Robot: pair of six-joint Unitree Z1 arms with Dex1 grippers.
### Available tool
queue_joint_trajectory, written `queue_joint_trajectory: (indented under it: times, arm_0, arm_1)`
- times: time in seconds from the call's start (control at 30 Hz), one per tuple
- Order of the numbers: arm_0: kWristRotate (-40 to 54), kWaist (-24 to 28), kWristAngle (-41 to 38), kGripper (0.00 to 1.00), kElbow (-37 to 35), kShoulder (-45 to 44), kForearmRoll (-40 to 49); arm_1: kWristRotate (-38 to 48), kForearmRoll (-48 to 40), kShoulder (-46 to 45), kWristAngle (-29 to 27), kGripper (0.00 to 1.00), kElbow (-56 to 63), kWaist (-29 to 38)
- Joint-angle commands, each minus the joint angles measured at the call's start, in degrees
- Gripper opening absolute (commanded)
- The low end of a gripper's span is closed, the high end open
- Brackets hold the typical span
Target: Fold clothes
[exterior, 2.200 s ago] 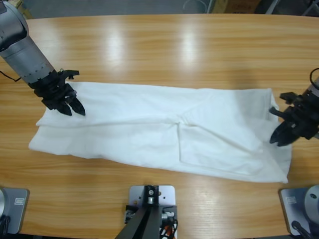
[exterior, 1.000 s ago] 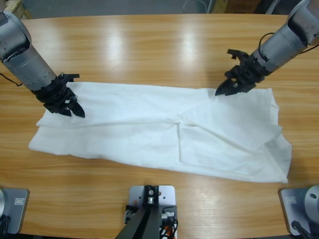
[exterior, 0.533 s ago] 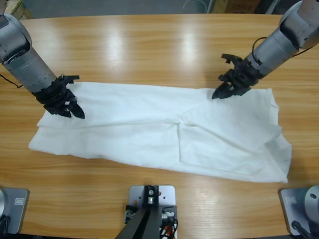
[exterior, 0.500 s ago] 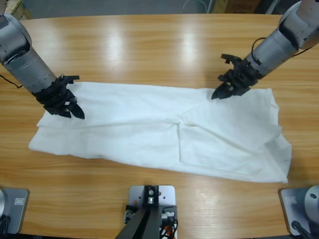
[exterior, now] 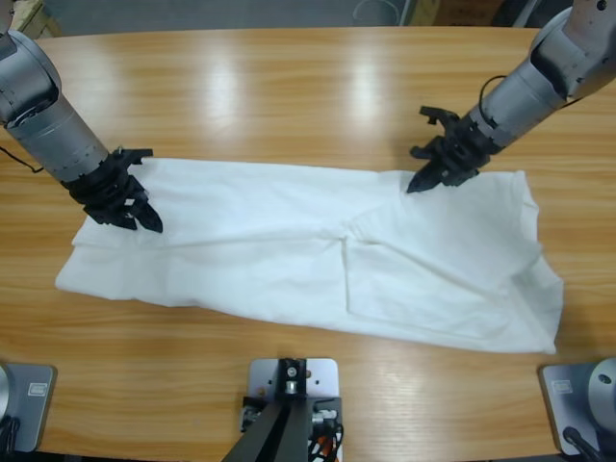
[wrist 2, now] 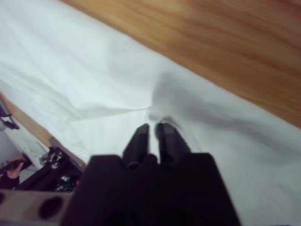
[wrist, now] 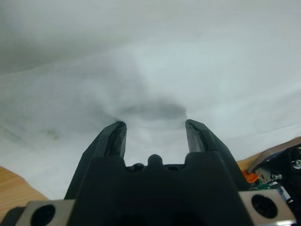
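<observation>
One wooden table (exterior: 308,77) bears T-shirt (exterior: 289,250).

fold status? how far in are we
Done: the T-shirt lies spread flat along the table, apparently folded lengthwise into a long band. In hand: the right hand is shut, pinching fabric at the far edge; the left hand sits open over the shirt's other end, nothing gripped. Left: the crosswise folds; neither end has been lifted yet.

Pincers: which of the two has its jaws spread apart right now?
The left pincer, over the T-shirt's left end: its jaws stand well apart with white cloth showing between them. The right pincer, at the shirt's far edge, has its jaws nearly together.
</observation>
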Motion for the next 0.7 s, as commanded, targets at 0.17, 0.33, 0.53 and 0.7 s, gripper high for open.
queue_joint_trajectory:
  times: [0.17,0.33,0.53,0.7]
  arm_0:
    - [-0.5,-0.5,0.2,0.508,1.6,0.5,-0.9]
    - [-0.5,-0.5,0.3,0.508,1.7,0.7,-1.0]
    - [-0.5,-0.5,0.3,0.508,2.8,0.7,-1.7]
    - [-0.4,-0.5,0.3,0.508,4.1,0.6,-2.5]
  arm_1:
    - [-1.8,-1.7,-1.2,0.8,0.000,0.9,1.1]
    - [-2.4,-1.8,-7.2,2.2,0.000,-1.2,3.5]
    - [-3.5,-1.2,-5.4,5.7,0.000,-4.2,8.5]
    - [-3.4,-1.2,-0.4,5.2,0.000,-4.1,10.3]
